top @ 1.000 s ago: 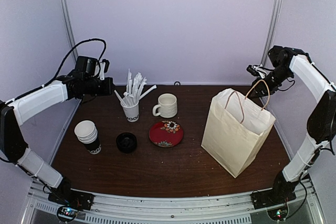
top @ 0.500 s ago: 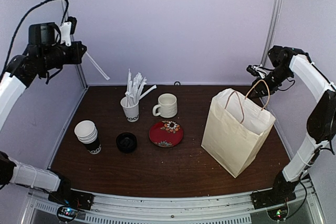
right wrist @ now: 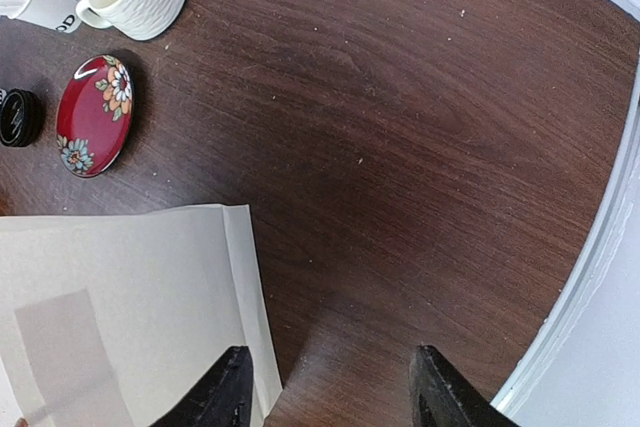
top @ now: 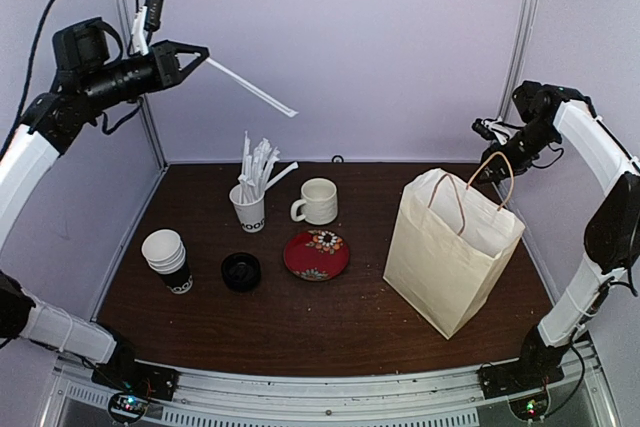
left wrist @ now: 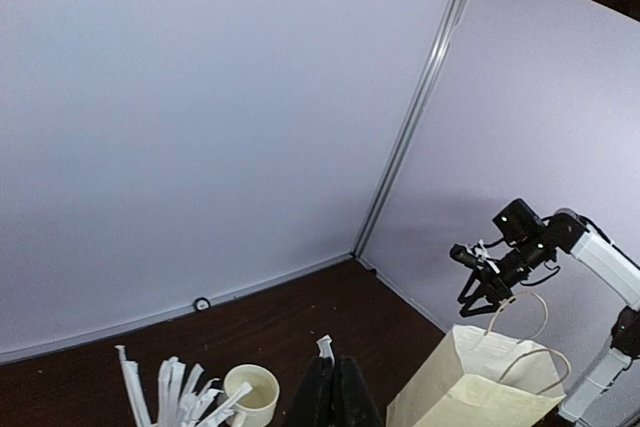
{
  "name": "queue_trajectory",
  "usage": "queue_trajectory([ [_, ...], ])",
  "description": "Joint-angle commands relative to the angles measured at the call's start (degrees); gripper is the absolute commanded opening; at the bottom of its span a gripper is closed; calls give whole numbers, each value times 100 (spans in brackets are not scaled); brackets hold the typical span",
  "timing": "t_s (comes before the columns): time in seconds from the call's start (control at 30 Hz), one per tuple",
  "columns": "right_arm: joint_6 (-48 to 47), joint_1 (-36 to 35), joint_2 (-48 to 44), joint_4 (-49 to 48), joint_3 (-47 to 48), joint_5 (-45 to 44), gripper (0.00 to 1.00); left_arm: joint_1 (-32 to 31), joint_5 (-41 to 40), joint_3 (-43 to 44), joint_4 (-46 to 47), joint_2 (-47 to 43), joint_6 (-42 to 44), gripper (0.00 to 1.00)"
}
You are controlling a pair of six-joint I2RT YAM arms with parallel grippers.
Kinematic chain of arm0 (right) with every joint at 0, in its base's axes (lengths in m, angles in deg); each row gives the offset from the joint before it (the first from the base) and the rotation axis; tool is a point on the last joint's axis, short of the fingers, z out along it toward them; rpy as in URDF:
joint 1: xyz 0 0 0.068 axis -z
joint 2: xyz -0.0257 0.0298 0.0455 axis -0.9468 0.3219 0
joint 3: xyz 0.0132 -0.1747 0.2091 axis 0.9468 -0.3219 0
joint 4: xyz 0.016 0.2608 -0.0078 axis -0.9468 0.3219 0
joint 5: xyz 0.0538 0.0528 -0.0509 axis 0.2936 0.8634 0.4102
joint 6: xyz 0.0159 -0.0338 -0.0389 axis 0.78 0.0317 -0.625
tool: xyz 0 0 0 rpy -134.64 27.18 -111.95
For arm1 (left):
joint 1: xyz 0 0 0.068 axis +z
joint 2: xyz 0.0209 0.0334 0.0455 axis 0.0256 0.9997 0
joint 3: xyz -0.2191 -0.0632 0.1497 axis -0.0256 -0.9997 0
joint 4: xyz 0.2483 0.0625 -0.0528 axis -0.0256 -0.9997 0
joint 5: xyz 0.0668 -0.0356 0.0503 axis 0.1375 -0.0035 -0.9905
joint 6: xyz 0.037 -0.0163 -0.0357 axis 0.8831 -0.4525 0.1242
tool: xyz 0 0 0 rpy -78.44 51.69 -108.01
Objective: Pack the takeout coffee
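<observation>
step in hand, as i judge it: a straw is being taken to the bag, and the coffee itself is not yet packed. the left gripper [top: 192, 53] is raised high over the far left corner, jaws closed on a white wrapped straw [top: 250, 87] that sticks out toward the middle of the booth.

the right gripper [right wrist: 330, 367] sits at the top of the paper bag [top: 450, 247], close to its twine handle [top: 511, 182]. its jaws stand apart and the wrist view shows nothing between them. i cannot tell whether a finger is hooked in the handle.

the takeout cups [top: 167, 259] stand stacked at the left of the table [top: 300, 332], black walls, white rims, no lid on top. a black lid [top: 241, 272] lies just beside them; i cannot tell if a cup sits under it.

next move calls for swinging the straw across to the bag mouth and letting go above it.

also present: the straw cup [top: 250, 212], a cream mug [top: 318, 200] and a red plate [top: 316, 254], all between the left arm and the bag. a high path clears them; the handle and right gripper crowd the opening.
</observation>
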Motion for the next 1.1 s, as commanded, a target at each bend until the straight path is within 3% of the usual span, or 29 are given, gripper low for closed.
queue_trajectory([
  [0.0,-48,28,-143,-29,-116,-177,57,-610,716,57,1308,642,-580,0],
  [0.2,-72,26,-255,-77,-249,-181,57,-1543,898,662,2008,1796,-866,0],
  [0.43,-80,26,-303,-128,-352,-198,57,-2058,1194,1134,2738,2759,-1526,0],
  [0.67,-81,26,-379,-176,-440,-253,57,-2451,1387,1478,2667,3531,-1813,0],
  [1.07,-97,26,-412,-214,-524,-279,57,-3289,1942,3232,1905,5414,-2112,0],
])
